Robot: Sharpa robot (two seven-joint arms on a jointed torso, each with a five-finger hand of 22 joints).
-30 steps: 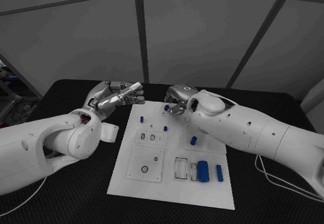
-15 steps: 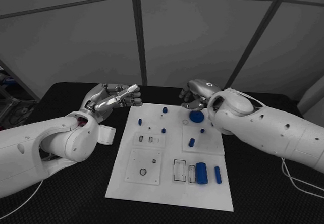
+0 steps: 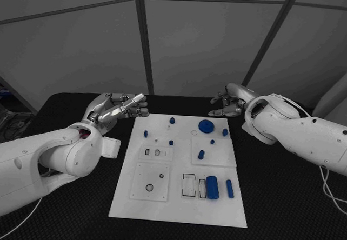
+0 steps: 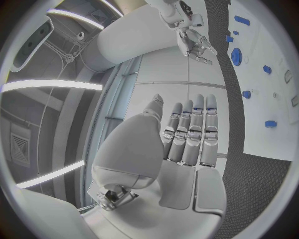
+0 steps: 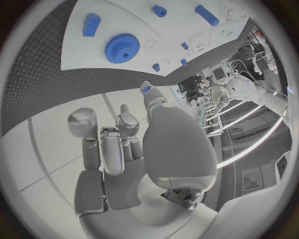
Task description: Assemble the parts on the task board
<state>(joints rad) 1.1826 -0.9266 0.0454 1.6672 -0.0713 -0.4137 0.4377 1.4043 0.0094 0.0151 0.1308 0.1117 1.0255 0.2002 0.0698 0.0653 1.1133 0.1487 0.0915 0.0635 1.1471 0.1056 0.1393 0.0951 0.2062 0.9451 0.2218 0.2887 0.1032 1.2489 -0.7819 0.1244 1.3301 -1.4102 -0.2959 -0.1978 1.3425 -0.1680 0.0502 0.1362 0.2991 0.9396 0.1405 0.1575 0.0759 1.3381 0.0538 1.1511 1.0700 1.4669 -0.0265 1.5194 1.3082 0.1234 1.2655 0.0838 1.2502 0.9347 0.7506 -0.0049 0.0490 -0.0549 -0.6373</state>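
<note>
You see the board [image 3: 181, 207] mid-table, the gear [image 3: 207, 125] lying at its far end. Your left hand [image 3: 115, 109] hovers beside its far-left corner, fingers straight, holding nothing; your right hand [image 3: 229, 102] beyond it, loosely curled, empty.

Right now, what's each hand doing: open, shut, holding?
Left hand: open, fingers extended, holding nothing.
Right hand: open, fingers loosely curled, holding nothing, beyond the board.

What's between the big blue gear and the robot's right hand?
Nothing. In the head view, only bare board and black table lie between the gear and the right hand.
</note>
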